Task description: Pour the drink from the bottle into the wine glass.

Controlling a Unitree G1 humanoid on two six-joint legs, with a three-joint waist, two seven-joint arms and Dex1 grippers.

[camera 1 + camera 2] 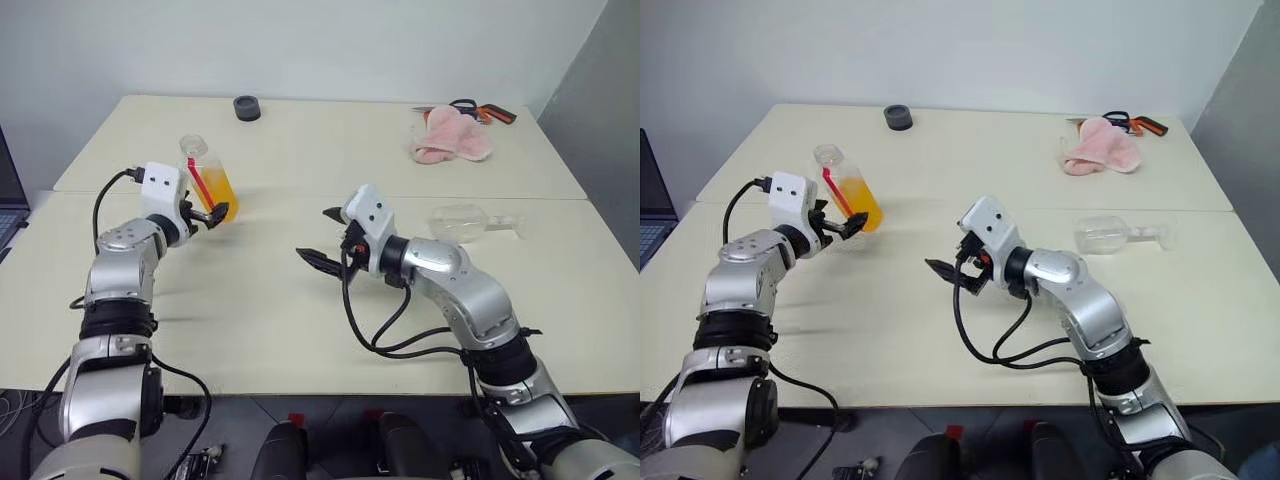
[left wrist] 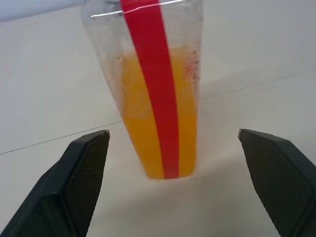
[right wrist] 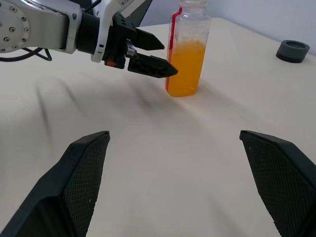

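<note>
Bottle (image 1: 208, 180) upright on table (image 1: 300, 330), robot's left side, about half full of orange drink (image 3: 184, 67); red strip down the side facing the left arm. No cap made out on the neck. Black round cap-like piece (image 1: 247, 107) at the far edge, well apart; whether it belongs to the bottle, not determinable. Wine glass (image 1: 470, 221) on its side, not standing, on the robot's right, well apart from the bottle; no liquid noted inside.

Left gripper (image 1: 211, 214) just beside the bottle's near side, fingers (image 2: 84, 168) spread wide, bottle framed between them but not touched. Right gripper (image 1: 325, 238) mid-table between bottle and glass, likewise spread wide, holding nothing.

Pink cloth (image 1: 450, 135) and scissors (image 1: 480, 110) at far right corner, not involved.

Progress judged early: nothing grasped, nothing poured. Remaining, as judged: glass righted onto its foot, bottle gripped and lifted, tipped over the bowl.
</note>
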